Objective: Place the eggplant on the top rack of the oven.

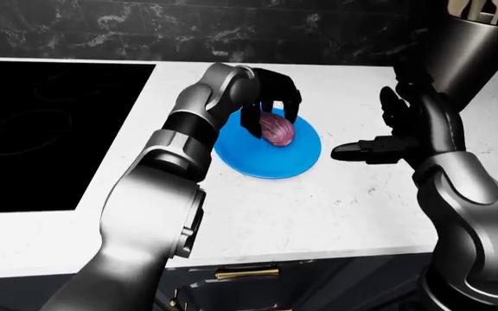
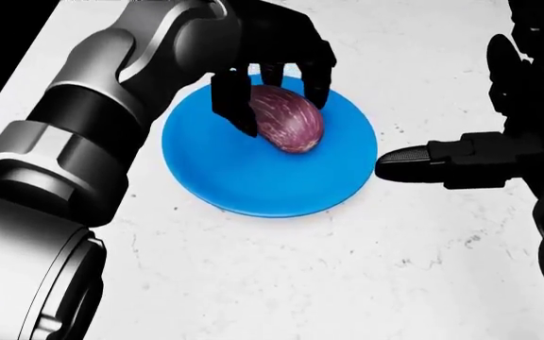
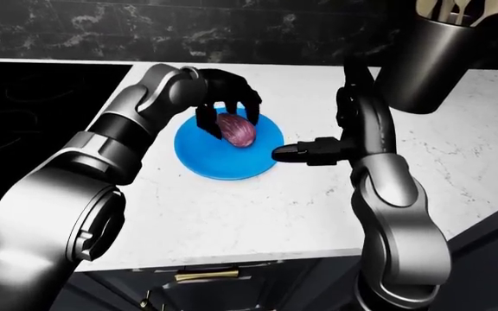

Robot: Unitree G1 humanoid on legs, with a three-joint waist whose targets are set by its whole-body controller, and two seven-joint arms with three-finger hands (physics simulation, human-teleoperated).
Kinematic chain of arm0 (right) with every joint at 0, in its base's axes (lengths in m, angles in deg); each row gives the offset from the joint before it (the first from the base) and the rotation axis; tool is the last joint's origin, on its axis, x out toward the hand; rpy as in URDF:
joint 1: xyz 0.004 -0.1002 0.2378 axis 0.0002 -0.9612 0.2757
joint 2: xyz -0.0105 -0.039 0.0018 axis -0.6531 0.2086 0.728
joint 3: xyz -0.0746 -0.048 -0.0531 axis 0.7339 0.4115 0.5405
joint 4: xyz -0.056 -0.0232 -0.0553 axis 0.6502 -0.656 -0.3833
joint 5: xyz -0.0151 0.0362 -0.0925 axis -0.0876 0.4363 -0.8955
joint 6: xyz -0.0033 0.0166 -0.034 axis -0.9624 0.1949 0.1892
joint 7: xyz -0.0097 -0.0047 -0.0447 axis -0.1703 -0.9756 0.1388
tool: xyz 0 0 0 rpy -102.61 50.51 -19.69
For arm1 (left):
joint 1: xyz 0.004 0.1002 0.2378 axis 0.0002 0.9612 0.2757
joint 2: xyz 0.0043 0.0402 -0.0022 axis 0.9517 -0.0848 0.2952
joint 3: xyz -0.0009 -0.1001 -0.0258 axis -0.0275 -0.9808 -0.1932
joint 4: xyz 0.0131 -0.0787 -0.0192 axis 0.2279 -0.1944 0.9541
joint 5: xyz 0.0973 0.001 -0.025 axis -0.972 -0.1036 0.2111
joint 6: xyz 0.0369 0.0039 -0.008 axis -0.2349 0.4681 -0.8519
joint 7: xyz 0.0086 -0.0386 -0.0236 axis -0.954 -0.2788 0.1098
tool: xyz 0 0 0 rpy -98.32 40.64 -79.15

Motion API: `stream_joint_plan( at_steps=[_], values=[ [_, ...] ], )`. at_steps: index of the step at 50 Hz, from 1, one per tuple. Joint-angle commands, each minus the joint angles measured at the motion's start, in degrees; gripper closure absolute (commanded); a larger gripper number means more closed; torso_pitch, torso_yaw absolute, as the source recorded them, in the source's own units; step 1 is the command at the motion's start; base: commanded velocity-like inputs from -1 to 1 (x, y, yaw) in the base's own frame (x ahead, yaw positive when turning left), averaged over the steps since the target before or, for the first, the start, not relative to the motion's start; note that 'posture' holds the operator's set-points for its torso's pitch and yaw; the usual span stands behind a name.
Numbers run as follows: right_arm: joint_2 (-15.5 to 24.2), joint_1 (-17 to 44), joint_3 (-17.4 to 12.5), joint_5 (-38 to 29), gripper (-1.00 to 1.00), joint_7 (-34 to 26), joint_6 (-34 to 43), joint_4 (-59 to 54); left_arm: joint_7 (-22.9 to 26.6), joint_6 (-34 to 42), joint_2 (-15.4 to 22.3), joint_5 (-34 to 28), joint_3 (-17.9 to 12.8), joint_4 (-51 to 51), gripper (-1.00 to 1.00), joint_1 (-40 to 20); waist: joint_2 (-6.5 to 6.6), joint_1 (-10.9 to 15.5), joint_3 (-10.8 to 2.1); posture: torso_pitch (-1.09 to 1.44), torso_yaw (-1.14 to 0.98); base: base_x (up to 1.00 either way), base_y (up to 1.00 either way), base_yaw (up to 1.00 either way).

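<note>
two hands in view. right hand stands released beside the blue plate, one finger pointing at its rim, apart from the load. left hand arches directly over the eggplant, fingers spread about its upper end, not closed. eggplant lies on the plate, long axis running diagonally away from the left palm. left hand nearer; judged mid-grasp.

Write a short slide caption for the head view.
Left hand reaches over the eggplant on a blue plate.
</note>
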Motion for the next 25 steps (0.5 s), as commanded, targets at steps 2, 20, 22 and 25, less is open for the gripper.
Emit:
stream_joint_plan(
  at_steps=[2, 20, 22, 25],
  values=[
    [0.47, 1.39, -0.35, -0.27, -1.0, 0.29, -1.71, 1.47, -1.79, 0.08, 0.54, 0.21, -0.43, 2.13, -0.09, -2.27, -0.17, 0.01, -1.63, 0.0, 0.0, 0.0, 0.0, 0.0],
    [0.19, 1.03, -0.43, -0.24, -1.0, 0.29, -1.66, 1.98, -4.05, 0.3, -0.32, 0.11, -0.5, 2.61, -0.06, -0.82, -0.11, -0.03, -1.73, 0.0, 0.0, 0.0, 0.0, 0.0],
    [0.18, 1.07, -0.41, -0.23, -1.0, 0.33, -1.65, 1.93, -4.2, 0.3, -0.3, 0.18, -0.51, 2.63, 0.07, -0.78, -0.1, -0.04, -1.71, 0.0, 0.0, 0.0, 0.0, 0.0],
    [0.15, 1.27, -0.32, -0.22, -1.0, 0.46, -1.44, 1.95, -4.5, 0.31, -0.34, 0.21, -0.45, 2.68, 0.11, -0.73, -0.1, -0.05, -1.71, 0.0, 0.0, 0.0, 0.0, 0.0]
  ],
)
